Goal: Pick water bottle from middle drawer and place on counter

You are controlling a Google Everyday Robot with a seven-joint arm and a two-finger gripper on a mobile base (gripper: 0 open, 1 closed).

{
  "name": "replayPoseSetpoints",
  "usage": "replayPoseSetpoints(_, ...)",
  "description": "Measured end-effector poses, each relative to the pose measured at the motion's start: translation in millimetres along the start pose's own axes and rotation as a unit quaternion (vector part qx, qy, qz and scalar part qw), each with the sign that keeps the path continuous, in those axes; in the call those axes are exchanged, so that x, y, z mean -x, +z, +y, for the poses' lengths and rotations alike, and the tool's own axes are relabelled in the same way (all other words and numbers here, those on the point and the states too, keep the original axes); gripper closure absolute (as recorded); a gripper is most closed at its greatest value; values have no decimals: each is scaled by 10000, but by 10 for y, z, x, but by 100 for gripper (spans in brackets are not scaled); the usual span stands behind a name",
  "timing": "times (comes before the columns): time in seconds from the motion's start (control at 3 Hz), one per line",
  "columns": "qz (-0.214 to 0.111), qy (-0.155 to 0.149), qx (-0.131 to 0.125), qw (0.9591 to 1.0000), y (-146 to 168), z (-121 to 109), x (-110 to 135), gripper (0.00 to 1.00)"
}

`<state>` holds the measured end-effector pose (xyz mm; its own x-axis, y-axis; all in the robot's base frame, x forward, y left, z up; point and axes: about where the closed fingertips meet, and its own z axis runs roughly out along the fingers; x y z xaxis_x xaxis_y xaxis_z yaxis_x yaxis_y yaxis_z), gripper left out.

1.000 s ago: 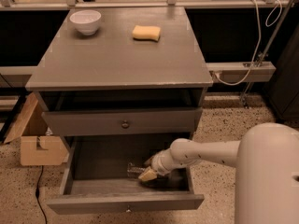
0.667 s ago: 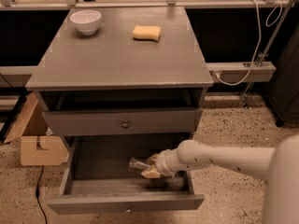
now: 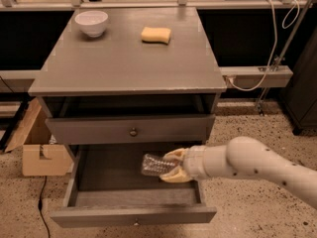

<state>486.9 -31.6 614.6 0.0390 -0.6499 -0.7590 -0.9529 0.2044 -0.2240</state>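
Compared with a moment back, the gripper (image 3: 167,167) has come up a bit and the water bottle (image 3: 153,164) came with it, so it now looks lifted off the floor of the middle drawer (image 3: 116,170). The white arm (image 3: 237,163) reaches in from the right, roughly level, wrist pointing left. The yellowish fingers (image 3: 173,155) are clamped on one end of the bottle, one above and one below, and the rest sticks out to their left. The counter (image 3: 129,58) is well above the fingers.
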Motion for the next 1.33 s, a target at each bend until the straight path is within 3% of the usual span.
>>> replayPoseSetpoints(0.33,-47,-136,-251,9996,-742,-136,105,100)
replayPoseSetpoints(0.67,-41,-111,-215,9997,-791,-100,75,100)
replayPoseSetpoints(1.0,2,-257,-237,9994,-883,-156,232,100)
replayPoseSetpoints(1.33,73,-840,-413,9956,-1170,-343,854,100)
